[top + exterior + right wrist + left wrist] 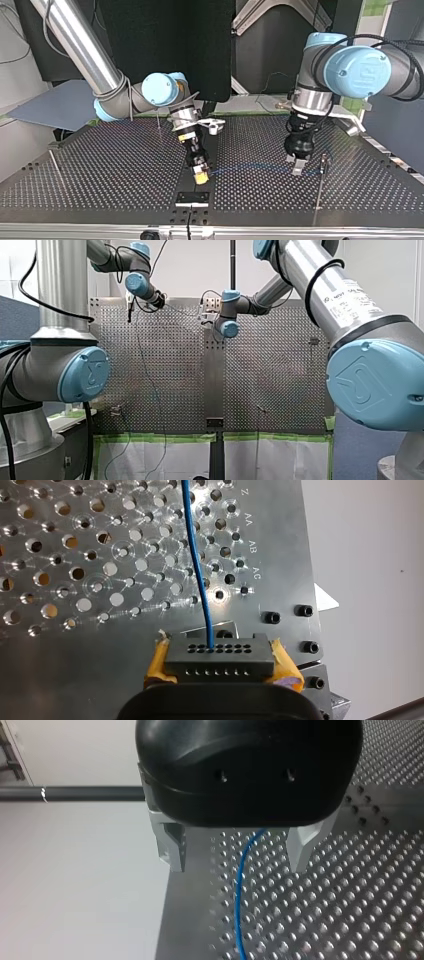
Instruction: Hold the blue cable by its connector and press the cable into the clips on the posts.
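In the right wrist view my right gripper (220,656) has its yellow pads (159,661) shut on the dark multi-hole connector (219,667). The blue cable (196,565) runs from the connector out over the perforated plate. In the top view my right gripper (200,175) is low near the plate's front middle. The cable (255,167) stretches from it toward my left gripper (296,168). My left gripper (237,856) is open, its metal fingers (170,847) on either side of the cable (240,890) without touching it. A thin post (323,162) stands right beside it.
More thin posts stand on the perforated table (100,170), one near the top view's left edge (54,162) and one behind my right arm (158,121). A black bracket (192,198) sits at the plate's front seam. Green tape edges the table (165,438) in the front view.
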